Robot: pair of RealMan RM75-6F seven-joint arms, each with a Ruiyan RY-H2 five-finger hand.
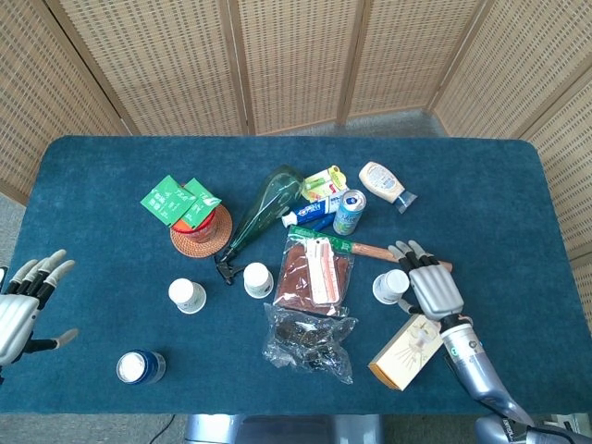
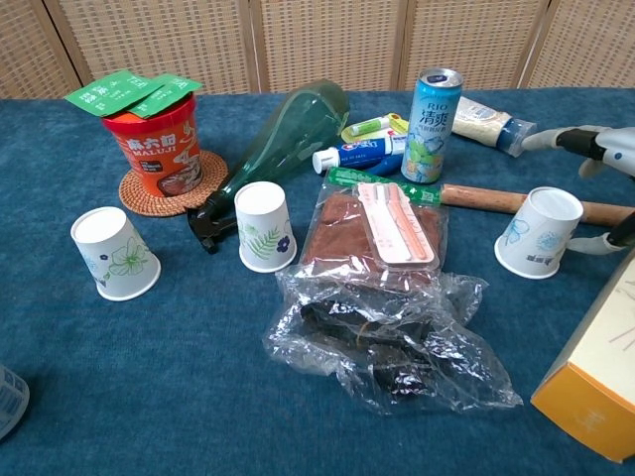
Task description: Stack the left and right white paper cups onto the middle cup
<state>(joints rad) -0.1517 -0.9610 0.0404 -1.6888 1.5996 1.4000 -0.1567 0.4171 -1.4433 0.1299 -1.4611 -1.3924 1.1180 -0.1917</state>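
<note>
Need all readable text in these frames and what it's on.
"RIO" and "清爽": blue drink can.
"MALUJI", partly readable: red instant noodle cup; its large Chinese characters are unclear.
Green sachets, toothpaste tube, yellow carton, white paper cups: print too small or blurred to read.

Bright even light, sharp, soft shadows
</note>
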